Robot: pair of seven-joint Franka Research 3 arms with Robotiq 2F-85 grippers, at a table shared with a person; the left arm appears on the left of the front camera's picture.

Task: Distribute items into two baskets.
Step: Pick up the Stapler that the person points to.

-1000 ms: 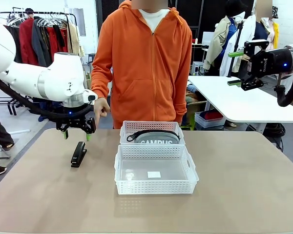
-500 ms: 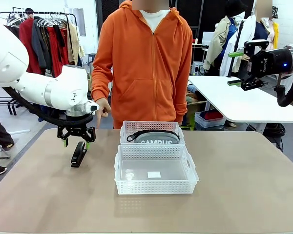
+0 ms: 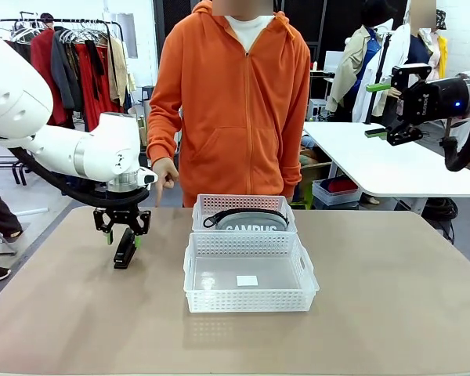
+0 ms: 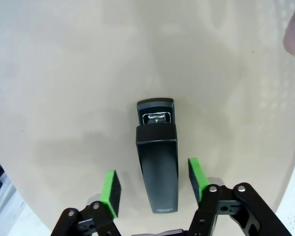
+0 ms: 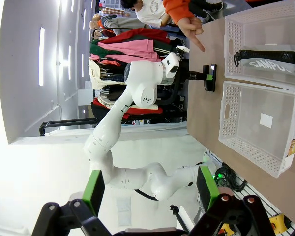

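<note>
The small black stapler lies flat on the counter, at about 9 o'clock from the near basket and well apart from it. The left gripper hangs straight over the stapler with its fingers pointing down.

In the left wrist view the stapler runs from 6 to 12 o'clock between the green pads. One pad stands at its 9 o'clock and the other at its 3 o'clock. A strip of bare counter shows on each side, so the left gripper is released and straddles the stapler without touching it.

The far basket sits touching the near one at its 12 o'clock and holds the grey pencil case. A person's hand points down at about 1 o'clock from the stapler.

The right gripper is raised high at 2 o'clock from the baskets. It is released, with its pads wide apart.
</note>
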